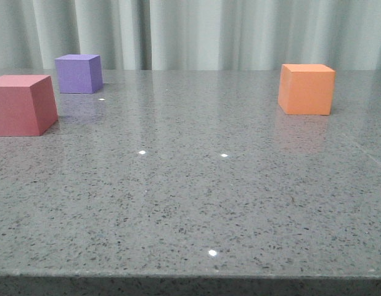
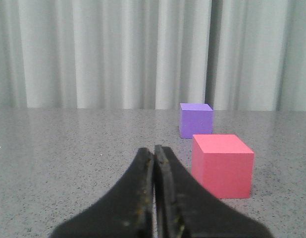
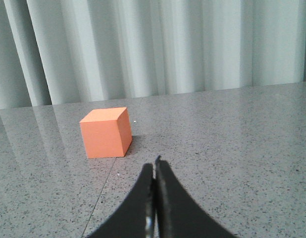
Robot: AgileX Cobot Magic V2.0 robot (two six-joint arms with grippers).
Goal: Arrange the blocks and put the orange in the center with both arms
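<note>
The orange block [image 1: 306, 89] sat far back on the right side of the desk [image 1: 190, 203], just ahead of the right end effector [image 3: 154, 166], which, like the left end effector [image 2: 154, 153], was pressed together and empty.

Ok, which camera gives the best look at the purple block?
The front view: the purple block is whole, unobstructed, top and two sides visible. The left wrist view shows it smaller, behind the red block. The right wrist view misses it.
</note>
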